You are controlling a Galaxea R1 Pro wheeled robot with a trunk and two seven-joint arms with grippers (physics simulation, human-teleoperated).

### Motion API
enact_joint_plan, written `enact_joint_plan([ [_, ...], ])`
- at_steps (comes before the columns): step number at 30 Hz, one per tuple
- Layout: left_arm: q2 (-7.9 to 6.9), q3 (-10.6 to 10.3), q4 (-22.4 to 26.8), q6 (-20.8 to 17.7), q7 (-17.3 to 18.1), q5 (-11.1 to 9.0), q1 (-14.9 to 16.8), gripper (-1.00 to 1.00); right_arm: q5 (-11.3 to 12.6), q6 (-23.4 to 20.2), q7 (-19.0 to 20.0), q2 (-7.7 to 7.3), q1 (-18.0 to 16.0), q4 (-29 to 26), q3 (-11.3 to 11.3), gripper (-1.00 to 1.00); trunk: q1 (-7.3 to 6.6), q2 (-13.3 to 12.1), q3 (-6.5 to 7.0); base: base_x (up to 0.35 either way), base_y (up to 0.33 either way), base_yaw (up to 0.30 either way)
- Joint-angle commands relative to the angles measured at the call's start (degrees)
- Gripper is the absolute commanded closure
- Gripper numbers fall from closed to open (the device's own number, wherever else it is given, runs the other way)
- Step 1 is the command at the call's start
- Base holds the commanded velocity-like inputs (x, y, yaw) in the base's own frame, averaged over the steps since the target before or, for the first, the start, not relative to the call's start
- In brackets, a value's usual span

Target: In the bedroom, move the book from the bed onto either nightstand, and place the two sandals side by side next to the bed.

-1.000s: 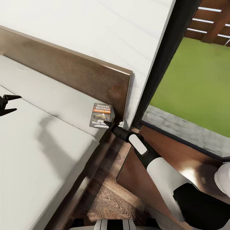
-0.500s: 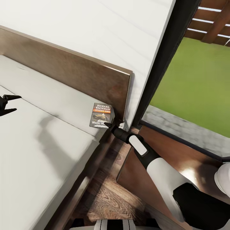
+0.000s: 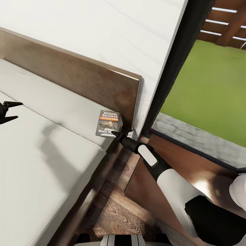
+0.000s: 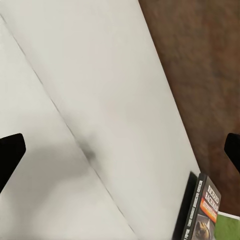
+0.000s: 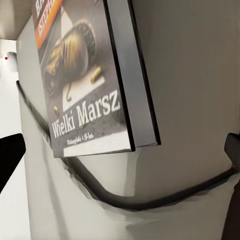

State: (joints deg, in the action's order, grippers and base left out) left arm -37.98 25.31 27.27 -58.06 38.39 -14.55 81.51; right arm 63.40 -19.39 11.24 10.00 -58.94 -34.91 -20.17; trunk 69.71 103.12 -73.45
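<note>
The book (image 3: 108, 121) lies flat on the grey mattress at the bed (image 3: 41, 153) corner beside the headboard (image 3: 85, 78). Its cover reads "Wielki Marsz" in the right wrist view (image 5: 85, 85), and its spine shows in the left wrist view (image 4: 202, 215). My right gripper (image 3: 116, 132) is open at the book's near right corner, and its fingers (image 5: 10, 155) stand wide on either side of the book's lower edge. Far to the left, my left gripper (image 3: 10, 111) hangs open over the mattress. The nightstand (image 3: 191, 160) lies under my right arm. The sandals are out of view.
A tall black window frame (image 3: 174, 68) rises just right of the headboard, with grass and a fence outside. A narrow strip of wood-plank floor (image 3: 116, 208) runs between the bed frame and the nightstand. The white wall stands behind the headboard.
The right gripper has crept very slightly back toward the near right at the book's corner. The book and the left gripper have not moved.
</note>
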Motion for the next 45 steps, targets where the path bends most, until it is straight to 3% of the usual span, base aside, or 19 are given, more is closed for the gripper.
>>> enact_joint_plan([
  [1, 0.01, 0.26, -0.02, -0.21, 0.37, 0.41, 0.05, -1.00, 0.24, -0.13, 0.08, 0.00, -0.04, 0.03, -0.04, -1.00, 0.00, 0.01, -0.03, 0.000, 0.000, 0.000],
  [30, -0.16, 0.26, -0.02, -0.21, 0.37, 0.47, 0.05, -1.00, 0.45, -0.01, 0.10, 0.00, -0.04, -0.20, -0.04, -1.00, 0.00, 0.01, -0.03, 0.000, 0.000, 0.000],
  [45, -0.16, 0.26, -0.02, -0.14, 0.37, 0.48, 0.05, -1.00, 0.42, 2.69, 0.10, 0.00, -0.04, -0.62, -0.20, -1.00, 0.00, 0.01, -0.03, 0.000, 0.000, 0.000],
])
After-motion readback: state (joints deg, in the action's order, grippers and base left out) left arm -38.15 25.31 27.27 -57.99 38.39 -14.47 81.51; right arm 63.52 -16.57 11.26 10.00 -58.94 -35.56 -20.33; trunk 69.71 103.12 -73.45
